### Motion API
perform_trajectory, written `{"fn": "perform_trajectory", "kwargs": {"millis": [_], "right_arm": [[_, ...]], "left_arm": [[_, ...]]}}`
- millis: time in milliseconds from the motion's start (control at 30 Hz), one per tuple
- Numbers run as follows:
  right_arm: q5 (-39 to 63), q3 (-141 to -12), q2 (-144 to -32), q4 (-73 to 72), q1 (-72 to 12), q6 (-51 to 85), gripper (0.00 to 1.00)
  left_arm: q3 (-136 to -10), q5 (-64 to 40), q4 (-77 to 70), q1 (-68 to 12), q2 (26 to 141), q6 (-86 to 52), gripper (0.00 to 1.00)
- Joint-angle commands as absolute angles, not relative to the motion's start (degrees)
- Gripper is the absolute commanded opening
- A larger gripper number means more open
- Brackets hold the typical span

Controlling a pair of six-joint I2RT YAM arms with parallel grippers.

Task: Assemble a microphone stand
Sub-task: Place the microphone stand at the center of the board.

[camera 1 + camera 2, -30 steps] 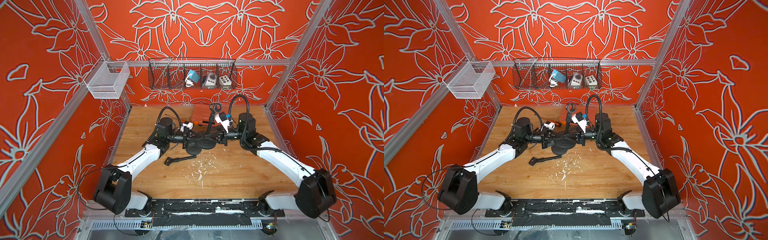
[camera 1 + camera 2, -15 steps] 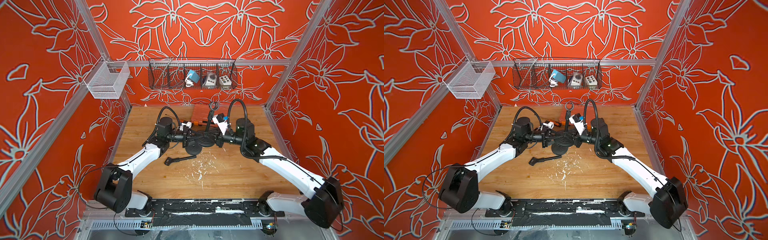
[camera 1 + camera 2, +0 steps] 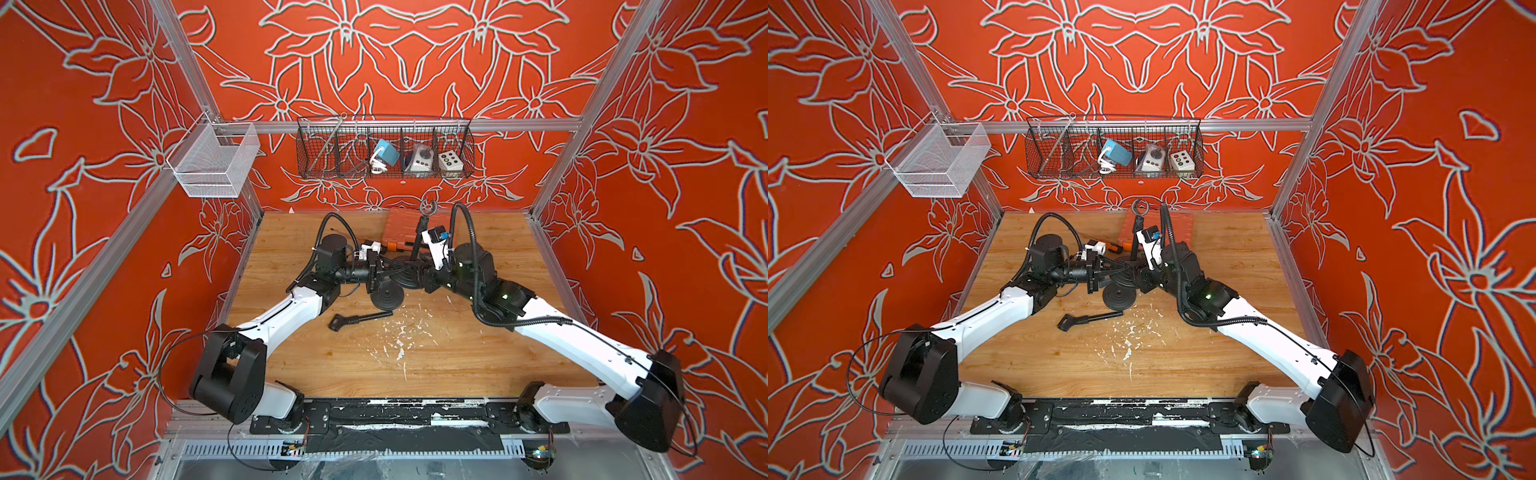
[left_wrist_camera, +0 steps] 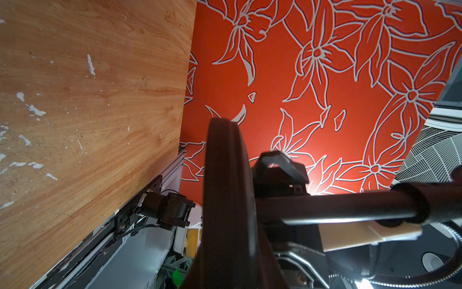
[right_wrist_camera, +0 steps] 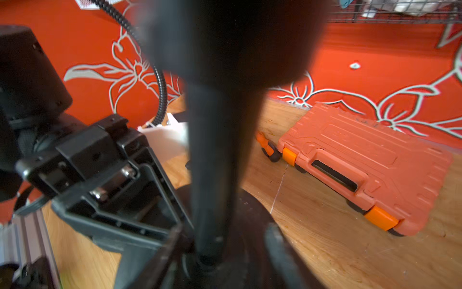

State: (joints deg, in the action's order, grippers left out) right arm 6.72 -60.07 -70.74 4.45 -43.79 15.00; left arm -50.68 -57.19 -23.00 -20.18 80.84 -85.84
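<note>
The microphone stand's black round base (image 3: 409,272) carries an upright pole (image 3: 417,243) with a clip (image 3: 428,206) on top. My left gripper (image 3: 388,270) is shut on the base's rim; the left wrist view shows the base (image 4: 227,200) edge-on and the pole (image 4: 350,207) rising from it. At the pole's foot is my right gripper (image 5: 225,240), open, with a finger (image 5: 277,250) on each side of the pole (image 5: 215,162) and apart from it. A second black disc (image 3: 386,296) lies in front of the base. A black handled rod (image 3: 359,320) lies nearer the front.
An orange tool case (image 3: 405,226) lies behind the stand, with an orange screwdriver (image 5: 267,147) beside it. A black wire basket (image 3: 384,147) and a white mesh basket (image 3: 214,160) hang on the walls. White flecks mark the wooden table (image 3: 415,365).
My right gripper, shut on the pole before, has opened round it, and that arm has swung lower and further right. The left arm and the base have shifted slightly toward the back.
</note>
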Motion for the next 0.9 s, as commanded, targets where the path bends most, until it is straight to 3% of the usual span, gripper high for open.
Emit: {"fn": "perform_trajectory", "kwargs": {"millis": [0,167,267,400,567,700,867], "right_arm": [[19.1,-60.3,-66.5,6.1,-41.9,10.9,0.71],[12.7,-54.7,-61.5,10.2,-39.7,10.9,0.71],[10.2,-51.0,-59.1,11.7,-38.3,12.0,0.70],[8.9,-47.8,-57.5,13.8,-36.3,12.9,0.71],[7.6,-45.6,-57.2,15.7,-34.9,13.3,0.71],[8.2,-44.2,-57.3,15.5,-34.3,14.0,0.71],[9.1,-43.9,-57.6,14.8,-34.0,14.1,0.71]], "left_arm": [[-54.5,-54.5,-23.6,-18.7,80.1,-81.1,0.00],[-65.7,-47.0,-0.6,-15.3,81.5,-56.0,0.00],[-72.3,-35.4,9.8,-15.1,82.0,-41.5,0.00],[-77.5,-21.7,14.0,-15.1,82.3,-26.6,0.00],[-77.8,-12.8,9.8,-15.9,80.8,-8.7,0.00],[-77.1,-11.4,7.2,-15.7,80.1,-6.4,0.00],[-76.8,-13.8,6.0,-12.0,79.6,-17.6,0.00]]}}
